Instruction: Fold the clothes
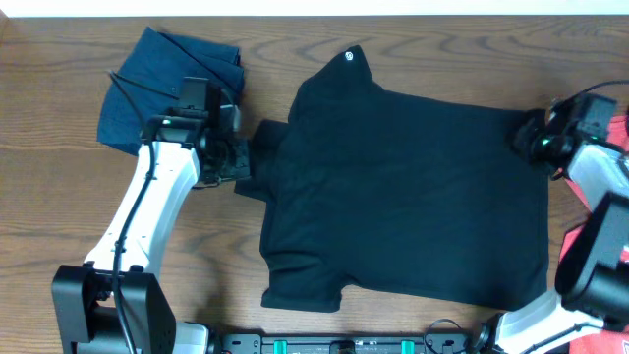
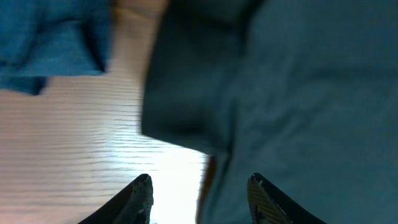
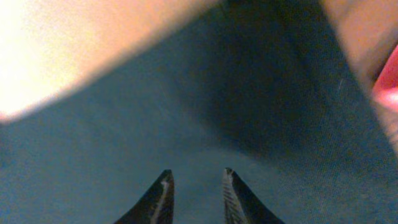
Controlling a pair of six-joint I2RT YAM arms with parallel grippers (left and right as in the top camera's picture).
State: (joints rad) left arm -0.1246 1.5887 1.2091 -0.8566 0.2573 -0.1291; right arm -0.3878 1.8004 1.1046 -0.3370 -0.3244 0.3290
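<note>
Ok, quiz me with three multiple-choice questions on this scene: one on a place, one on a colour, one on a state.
1. The navy-blue garment lies: A in a basket; B beside the left arm; C on the floor.
2. The cloth by the right arm is: A coral-red; B yellow; C white.
3. The left gripper is: A shut on a sleeve; B out of view; C open, by the black T-shirt.
Key: B, it lies next to that arm; A, red shows at the edge; C, its fingers stand apart.
</note>
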